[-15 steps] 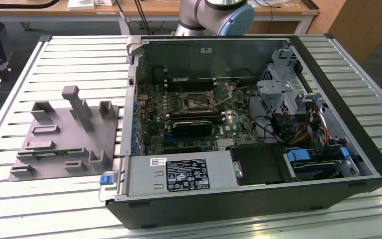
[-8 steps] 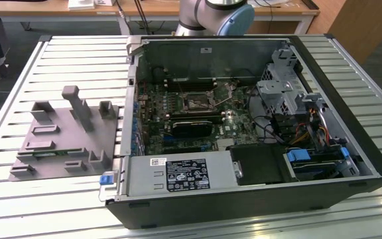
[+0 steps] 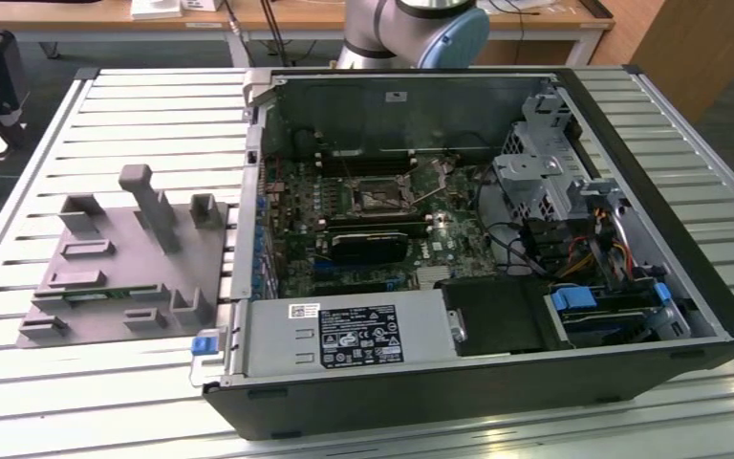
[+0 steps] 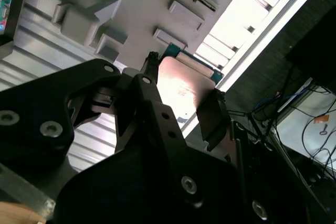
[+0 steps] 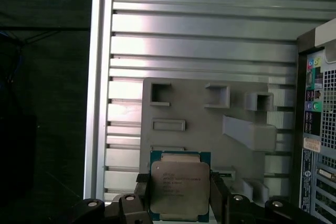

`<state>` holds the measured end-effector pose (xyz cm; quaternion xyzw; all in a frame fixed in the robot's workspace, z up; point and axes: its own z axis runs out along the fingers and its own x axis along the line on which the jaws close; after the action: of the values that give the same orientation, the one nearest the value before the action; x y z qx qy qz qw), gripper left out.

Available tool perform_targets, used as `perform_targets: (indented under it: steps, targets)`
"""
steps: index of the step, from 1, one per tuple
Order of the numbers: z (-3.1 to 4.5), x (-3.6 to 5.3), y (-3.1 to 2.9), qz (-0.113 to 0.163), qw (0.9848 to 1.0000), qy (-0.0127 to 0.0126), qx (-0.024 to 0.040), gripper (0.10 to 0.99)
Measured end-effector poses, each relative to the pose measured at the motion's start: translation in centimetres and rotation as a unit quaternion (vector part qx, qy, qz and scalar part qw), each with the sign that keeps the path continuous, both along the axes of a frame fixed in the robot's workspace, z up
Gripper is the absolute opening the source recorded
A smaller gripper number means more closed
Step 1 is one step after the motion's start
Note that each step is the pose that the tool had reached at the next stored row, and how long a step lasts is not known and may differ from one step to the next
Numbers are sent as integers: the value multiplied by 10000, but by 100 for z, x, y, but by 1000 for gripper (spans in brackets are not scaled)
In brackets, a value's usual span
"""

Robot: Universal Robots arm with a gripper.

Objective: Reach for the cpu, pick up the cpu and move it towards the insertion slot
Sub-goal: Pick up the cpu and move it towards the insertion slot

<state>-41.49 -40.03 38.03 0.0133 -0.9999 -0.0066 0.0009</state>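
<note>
In both wrist views the cpu sits clamped between my gripper's two black fingers, its silvery top with a green rim facing the first wrist camera. It hangs high above the grey fixture plate and touches nothing below. The insertion slot, a small dark square with a shiny metal frame, lies on the green board inside the open computer case, toward the exterior view's right of the fixture plate.
The grey plate carries upright blocks and posts. The slatted metal table holds both plate and case. The case's rear wall borders the plate. Drive cage and cables crowd the case near the slot. The arm's base stands behind.
</note>
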Motion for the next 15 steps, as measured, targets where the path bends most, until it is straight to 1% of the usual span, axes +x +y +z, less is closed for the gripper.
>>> perform_targets:
  steps: [3, 6, 10, 15]
  targets:
    - [2, 3, 0, -1, 10000, 0, 0, 541]
    - [38, 4, 0, 0, 10000, 0, 0, 541]
    - [129, 4, 0, 0, 10000, 0, 0, 541]
    - [260, 4, 0, 0, 10000, 0, 0, 541]
